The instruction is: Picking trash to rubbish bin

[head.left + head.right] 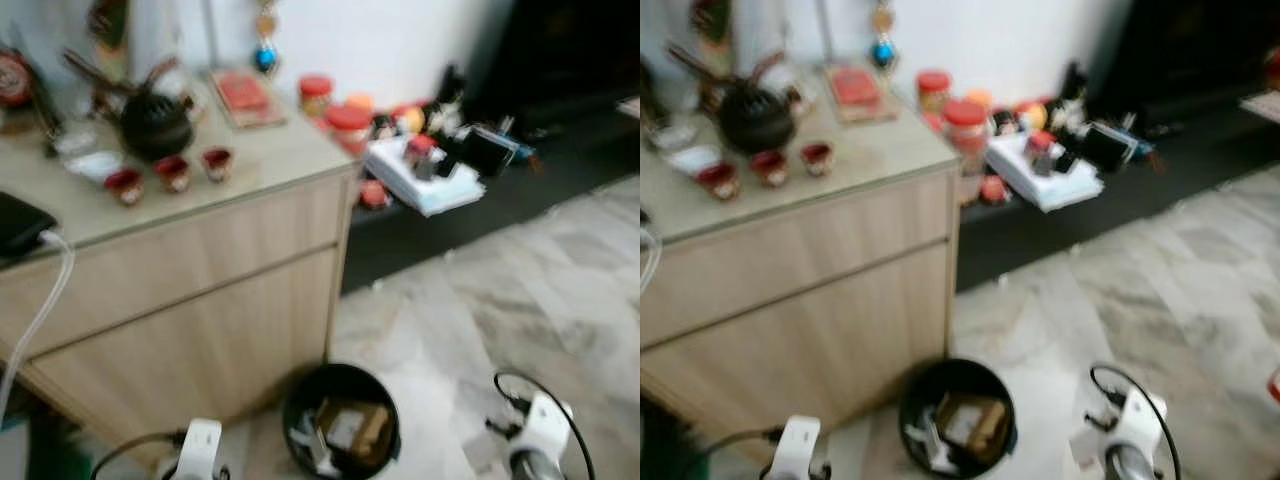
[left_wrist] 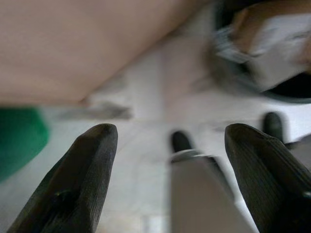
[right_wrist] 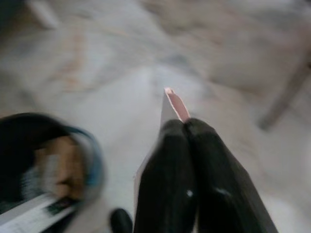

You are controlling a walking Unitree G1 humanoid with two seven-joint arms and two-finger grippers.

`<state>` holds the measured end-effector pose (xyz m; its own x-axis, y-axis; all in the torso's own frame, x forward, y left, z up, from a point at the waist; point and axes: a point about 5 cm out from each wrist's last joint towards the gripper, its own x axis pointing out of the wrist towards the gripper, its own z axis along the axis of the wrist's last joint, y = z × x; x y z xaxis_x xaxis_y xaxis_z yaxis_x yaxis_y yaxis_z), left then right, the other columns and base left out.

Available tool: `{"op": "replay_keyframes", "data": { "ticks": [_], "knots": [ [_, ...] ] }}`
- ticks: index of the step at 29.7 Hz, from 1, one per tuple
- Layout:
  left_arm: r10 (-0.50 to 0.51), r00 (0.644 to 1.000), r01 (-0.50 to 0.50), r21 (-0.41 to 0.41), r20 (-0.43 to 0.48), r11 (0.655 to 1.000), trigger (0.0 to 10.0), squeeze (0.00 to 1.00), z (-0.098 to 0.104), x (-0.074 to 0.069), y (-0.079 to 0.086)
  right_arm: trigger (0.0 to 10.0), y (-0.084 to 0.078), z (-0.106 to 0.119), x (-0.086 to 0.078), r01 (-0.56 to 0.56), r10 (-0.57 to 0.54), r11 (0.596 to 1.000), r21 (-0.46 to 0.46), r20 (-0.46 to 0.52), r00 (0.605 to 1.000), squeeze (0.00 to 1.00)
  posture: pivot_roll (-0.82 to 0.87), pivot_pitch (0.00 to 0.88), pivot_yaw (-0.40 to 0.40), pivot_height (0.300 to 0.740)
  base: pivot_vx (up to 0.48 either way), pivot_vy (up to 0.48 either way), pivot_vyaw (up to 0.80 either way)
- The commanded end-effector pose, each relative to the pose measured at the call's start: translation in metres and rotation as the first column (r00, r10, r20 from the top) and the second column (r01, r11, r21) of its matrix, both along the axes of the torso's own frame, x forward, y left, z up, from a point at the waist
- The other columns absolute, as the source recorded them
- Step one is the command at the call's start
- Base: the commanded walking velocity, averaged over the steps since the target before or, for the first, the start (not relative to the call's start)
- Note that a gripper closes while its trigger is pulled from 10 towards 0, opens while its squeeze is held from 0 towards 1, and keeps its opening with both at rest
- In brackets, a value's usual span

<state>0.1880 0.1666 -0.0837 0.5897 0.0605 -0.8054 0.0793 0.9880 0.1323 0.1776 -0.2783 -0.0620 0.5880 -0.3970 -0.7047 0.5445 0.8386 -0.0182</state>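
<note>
Wooden cabinet [image 1: 190,290] with teapot [image 1: 155,123] and cups on top; black bin [image 1: 341,420] on the marble floor [image 1: 520,290] before it, holding trash. Left gripper [image 2: 167,145] — fingers spread, empty. Right gripper [image 3: 187,127] — pinched on a thin paper scrap [image 3: 171,104], beside the bin.

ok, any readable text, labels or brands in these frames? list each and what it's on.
None can be read; the frames are motion-blurred.
Red flat box on the cabinet: printed top, illegible.
Red-lidded jars: labels blurred.
Cardboard and paper in the black bin: print too small.
Card in the right gripper: no text visible.
</note>
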Motion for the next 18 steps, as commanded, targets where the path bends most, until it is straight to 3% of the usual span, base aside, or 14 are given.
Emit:
{"op": "replay_keyframes", "data": {
  "ticks": [1, 8, 10, 14, 15, 16, 17, 18],
  "knots": [
    [0.006, 1.0, -0.006, 0.012, -0.011, 1.0, 10.0, 0.0, -0.001, -0.002, 0.005, 10.0, 0.001, 0.006, 0.012, -0.002, 0.002, 1.0, -0.002, 0.045, 0.999, 0.0, -0.12, 0.053, -0.075, 0.74, 0.304, 0.0, 0.0],
    [0.008, 1.0, -0.008, 0.012, -0.011, 1.0, 10.0, 0.0, -0.001, -0.002, 0.005, 10.0, 0.002, 0.01, 0.02, -0.016, 0.016, 1.0, -0.006, 0.067, 0.998, 0.0, -0.12, 0.053, -0.075, 0.74, 0.307, 0.0, 0.0],
    [0.009, 1.0, -0.009, 0.018, -0.002, 1.0, 10.0, 0.0, 0.0, -0.002, 0.005, 10.0, 0.014, 0.017, 0.04, -0.157, 0.157, 0.988, 0.003, 0.079, 0.985, 0.0, -0.12, 0.055, -0.074, 0.74, 0.0, 0.0, 0.0],
    [0.011, 1.0, -0.011, 0.017, 0.002, 1.0, 10.0, 0.0, 0.0, -0.001, 0.006, 10.0, 0.03, 0.021, 0.056, -0.302, 0.3, 0.953, 0.031, 0.075, 0.951, 0.0, -0.12, 0.058, -0.073, 0.74, 0.0, 0.0, 0.0],
    [0.014, 1.0, -0.014, 0.014, 0.013, 1.0, 10.0, 0.0, 0.001, 0.001, 0.005, 10.0, 0.041, 0.025, 0.066, -0.395, 0.392, 0.918, 0.027, 0.073, 0.917, 0.0, -0.12, 0.058, -0.073, 0.74, 0.0, 0.0, 0.0],
    [0.02, 0.999, -0.02, 0.009, 0.027, 1.0, 10.0, 0.0, 0.002, 0.004, 0.005, 10.0, 0.05, 0.03, 0.076, -0.436, 0.432, 0.9, 0.022, 0.101, 0.896, 0.0, -0.12, 0.058, -0.073, 0.74, 0.0, 0.0, 0.0],
    [0.02, 0.999, -0.02, 0.009, 0.027, 1.0, 10.0, 0.0, 0.002, 0.004, 0.005, 10.0, 0.05, 0.03, 0.076, -0.436, 0.432, 0.9, 0.022, 0.101, 0.896, 0.0, -0.12, 0.058, -0.073, 0.74, 0.0, 0.0, 0.0],
    [0.021, 0.999, -0.021, 0.01, 0.047, 1.0, 10.0, 0.0, 0.005, 0.008, 0.005, 10.0, 0.065, 0.036, 0.088, -0.489, 0.482, 0.871, 0.035, 0.127, 0.867, 0.0, -0.12, 0.058, -0.082, 0.74, 0.0, 0.0, 0.0]
  ]
}}
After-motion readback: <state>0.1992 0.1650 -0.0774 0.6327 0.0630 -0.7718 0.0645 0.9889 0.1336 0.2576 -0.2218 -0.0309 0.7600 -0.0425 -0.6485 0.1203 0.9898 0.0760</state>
